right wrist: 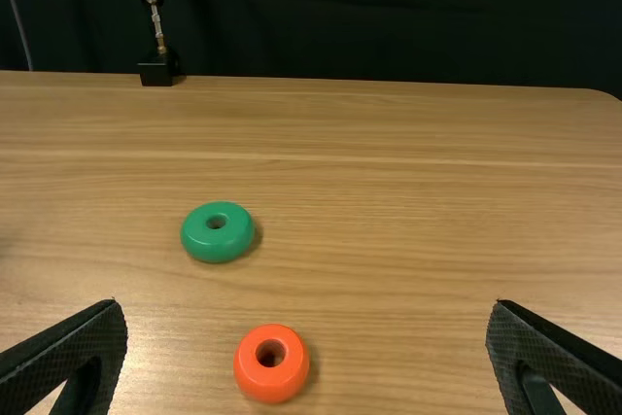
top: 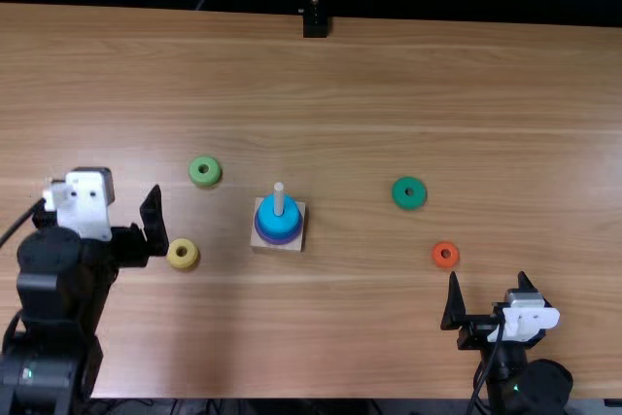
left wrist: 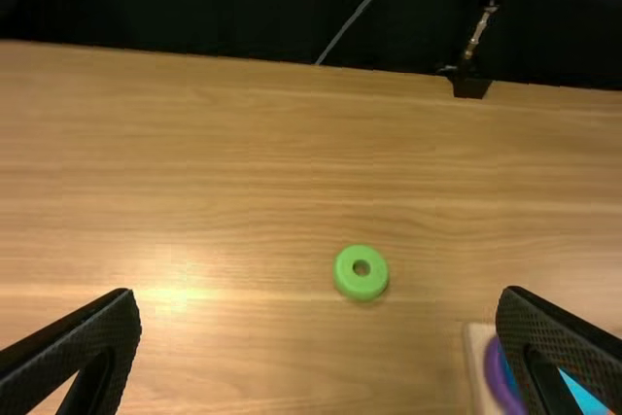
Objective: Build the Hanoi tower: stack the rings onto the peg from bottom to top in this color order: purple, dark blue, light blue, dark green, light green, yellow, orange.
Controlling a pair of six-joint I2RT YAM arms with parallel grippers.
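The peg [top: 279,197] stands upright on its base [top: 302,219], with the light blue ring [top: 279,221] above the purple ring [left wrist: 497,376]. Leftward lie 2 rings, light green [top: 205,182] and yellow [top: 182,264]; rightward, 2 more, dark green [top: 398,193] and orange [top: 437,258]. The left gripper [top: 102,191] and right gripper [top: 489,284] each hold 2 fingers wide apart.
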